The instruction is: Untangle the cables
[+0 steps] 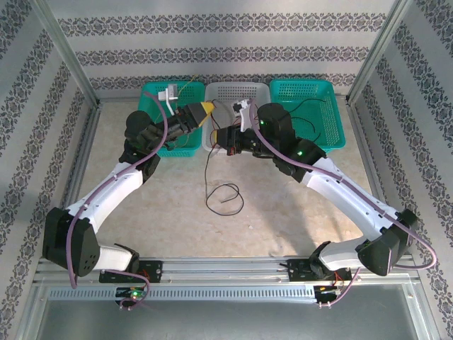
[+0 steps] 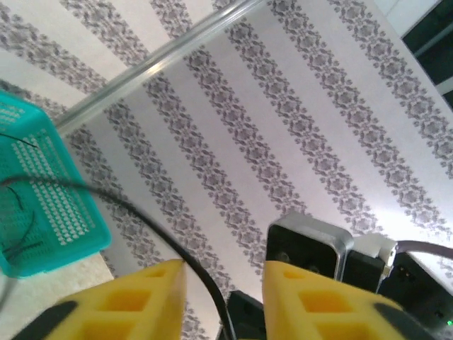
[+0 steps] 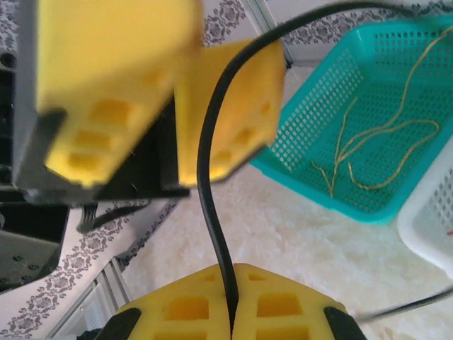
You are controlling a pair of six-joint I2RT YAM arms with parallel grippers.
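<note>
A black cable (image 1: pixel 226 199) hangs from my two grippers and ends in a loop on the table. My right gripper (image 3: pixel 232 273) is shut on it, and the black cable (image 3: pixel 209 177) rises from the pinch past the left gripper's yellow fingers (image 3: pixel 226 106). My left gripper (image 2: pixel 223 273) is open; the black cable (image 2: pixel 141 212) runs between its fingers and touches the left one. From above, the left gripper (image 1: pixel 204 110) and right gripper (image 1: pixel 226 137) come close together over the left side of the white basket. A yellow cable (image 3: pixel 382 142) lies in a green basket.
Three baskets stand in a row at the back: left green basket (image 1: pixel 152 88), white basket (image 1: pixel 237 85), right green basket (image 1: pixel 333 113), which holds a thin black wire (image 1: pixel 306 106). Metal frame posts and patterned walls close in the sides.
</note>
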